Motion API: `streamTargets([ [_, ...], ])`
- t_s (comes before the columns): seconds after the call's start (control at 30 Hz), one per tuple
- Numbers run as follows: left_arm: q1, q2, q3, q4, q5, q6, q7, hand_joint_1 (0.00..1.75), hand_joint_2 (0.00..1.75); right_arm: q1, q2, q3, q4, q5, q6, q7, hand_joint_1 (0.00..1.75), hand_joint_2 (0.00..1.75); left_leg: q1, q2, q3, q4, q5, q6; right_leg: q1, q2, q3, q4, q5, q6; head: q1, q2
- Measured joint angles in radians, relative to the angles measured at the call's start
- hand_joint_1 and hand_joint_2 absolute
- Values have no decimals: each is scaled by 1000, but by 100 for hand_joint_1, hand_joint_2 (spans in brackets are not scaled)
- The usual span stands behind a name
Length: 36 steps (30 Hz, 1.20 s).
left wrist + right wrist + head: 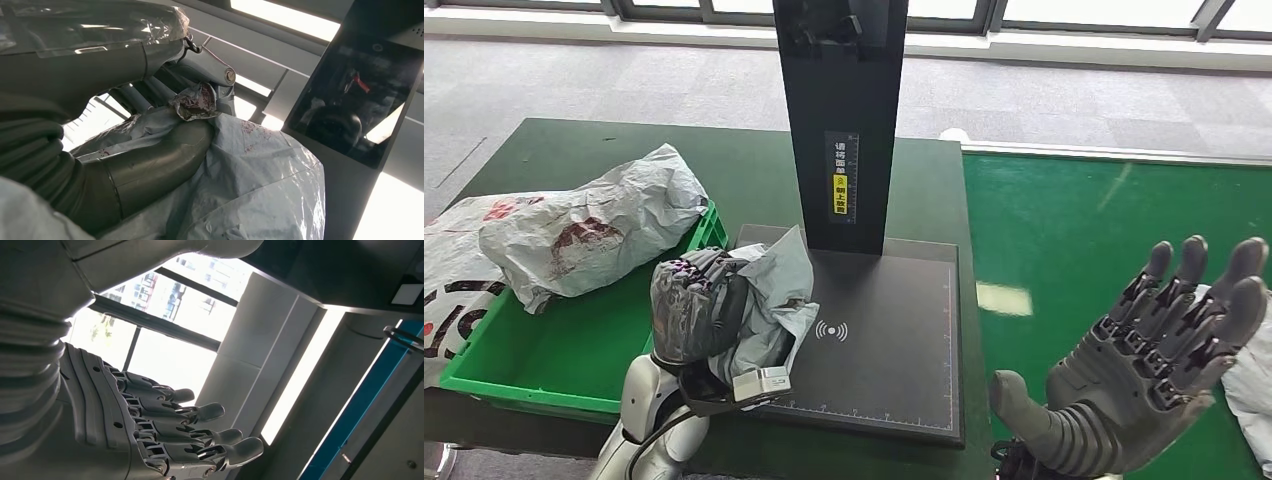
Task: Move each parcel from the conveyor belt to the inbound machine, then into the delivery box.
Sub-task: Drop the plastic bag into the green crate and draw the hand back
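We note left hand (696, 308) clutching grey parcel (776, 300) over scanner plate (879, 345); green crate (574, 360) just left holds crumpled white bag (594, 230). Right hand (1144, 370) spread wide, holding nothing.

Left hand (696, 305) covers the grey parcel's (779, 290) 9 o'clock side. White parcel (1252, 385) cut by frame edge, 3 o'clock.

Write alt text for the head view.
The left hand holds a grey parcel over the black scanner pad. Beside it, a green bin holds a crumpled bag; the right hand is open over the green belt.
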<state>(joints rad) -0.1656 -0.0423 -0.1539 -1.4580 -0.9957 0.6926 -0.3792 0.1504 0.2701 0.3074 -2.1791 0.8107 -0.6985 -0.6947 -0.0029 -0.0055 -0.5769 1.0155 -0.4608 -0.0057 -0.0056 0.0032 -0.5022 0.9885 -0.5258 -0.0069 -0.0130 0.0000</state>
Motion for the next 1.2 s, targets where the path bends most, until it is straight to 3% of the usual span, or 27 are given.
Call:
streamTargets([
  [0.47, -34, 4, 22, 13, 40, -6, -26, 175, 175, 0, 0, 0, -4, -2, 0, 0, 0, 175, 0, -1, -1, 0, 0, 0, 0, -1, -1, 0, 0, 0, 0, 0],
  [0.63, -245, 71, 82, 73, 227, -57, -54, 175, 175, -1, 0, 0, -5, 1, 0, 0, 0, 175, 2, -2, -3, 0, 4, -3, 1, -3, -2, 1, 2, -1, 0, 0],
  [0.9, -503, 147, 96, 130, 328, -108, -18, 175, 175, 0, 1, 0, -26, 27, 0, 0, 0, 175, 2, -2, -5, 0, 5, -3, 1, -2, -4, 3, 3, -2, 0, 0],
  [1.2, -563, 171, 96, 141, 331, -118, 1, 175, 175, 0, 2, 0, -38, 30, 0, 0, 0, 175, 2, -2, -6, 0, 5, -3, 1, -1, -6, 3, 3, -2, 0, 0],
])
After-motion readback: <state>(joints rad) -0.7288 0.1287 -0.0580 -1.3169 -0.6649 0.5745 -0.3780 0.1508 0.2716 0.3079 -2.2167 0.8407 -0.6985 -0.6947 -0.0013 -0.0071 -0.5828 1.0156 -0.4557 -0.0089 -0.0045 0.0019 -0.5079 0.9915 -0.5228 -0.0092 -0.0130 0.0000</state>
